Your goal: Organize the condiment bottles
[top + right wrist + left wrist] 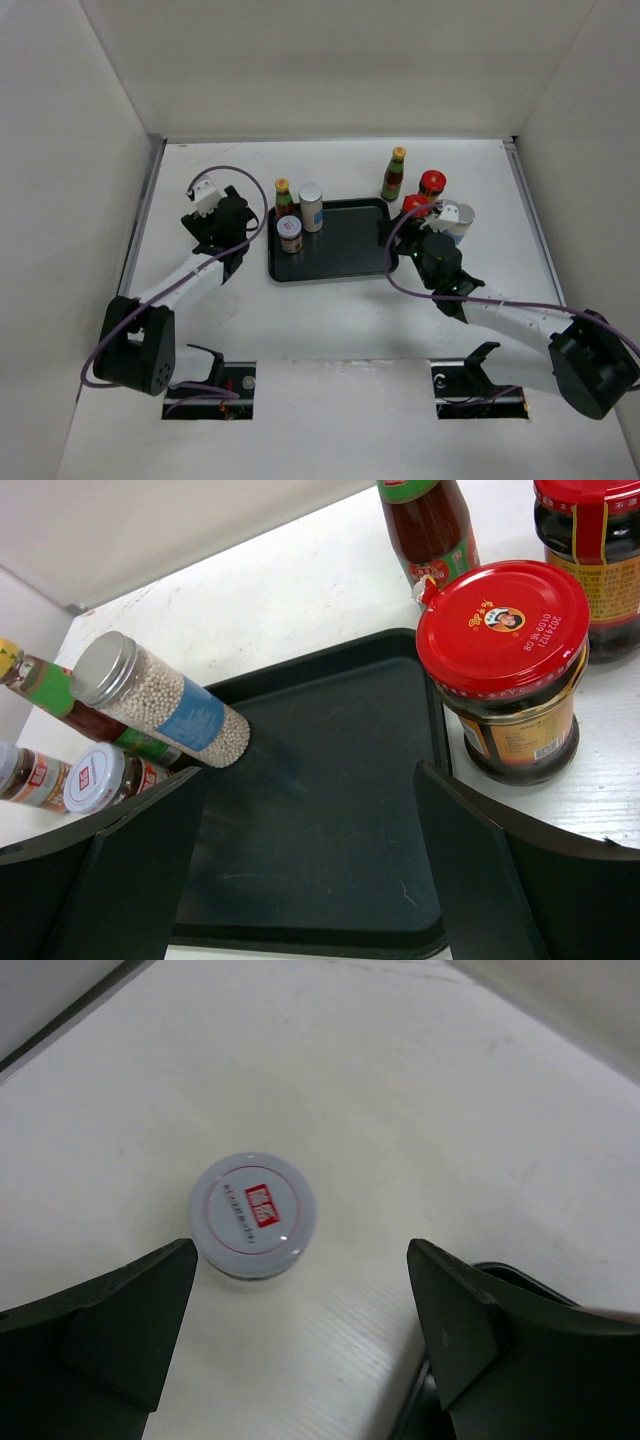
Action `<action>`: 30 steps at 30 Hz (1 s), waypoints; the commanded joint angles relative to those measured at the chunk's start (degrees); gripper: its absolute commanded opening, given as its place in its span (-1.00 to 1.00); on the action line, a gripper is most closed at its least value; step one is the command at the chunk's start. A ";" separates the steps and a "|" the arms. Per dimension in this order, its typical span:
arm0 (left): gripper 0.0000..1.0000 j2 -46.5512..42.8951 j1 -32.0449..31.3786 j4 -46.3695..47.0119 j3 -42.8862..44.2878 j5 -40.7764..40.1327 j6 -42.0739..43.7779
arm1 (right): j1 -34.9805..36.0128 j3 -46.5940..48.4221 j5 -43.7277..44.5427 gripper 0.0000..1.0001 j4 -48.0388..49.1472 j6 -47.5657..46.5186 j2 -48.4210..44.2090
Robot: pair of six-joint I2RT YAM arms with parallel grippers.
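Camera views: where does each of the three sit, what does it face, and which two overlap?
Top external: above and behind the robot, looking down on the table; both arms show.
Left wrist: on the left arm, facing down at a white-lidded jar; its open fingers show.
Right wrist: on the right arm, facing the tray and red-lidded jar; open fingers show.
Shared: top and right wrist both see the tray.

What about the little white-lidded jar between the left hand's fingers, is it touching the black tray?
Apart. The left wrist view shows a stretch of bare table between the white-lidded jar and the tray.
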 commanded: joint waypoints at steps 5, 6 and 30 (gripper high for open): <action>0.76 4.48 4.17 0.41 3.18 -0.55 -2.64 | 0.11 2.17 -0.30 0.86 2.79 0.11 0.63; 0.76 5.27 4.70 0.59 3.62 -0.64 -2.64 | 0.11 2.08 -0.39 0.87 2.79 0.54 0.80; -0.26 1.52 2.61 4.37 0.29 -0.72 -2.64 | 0.20 2.17 -0.74 0.88 2.79 0.64 1.33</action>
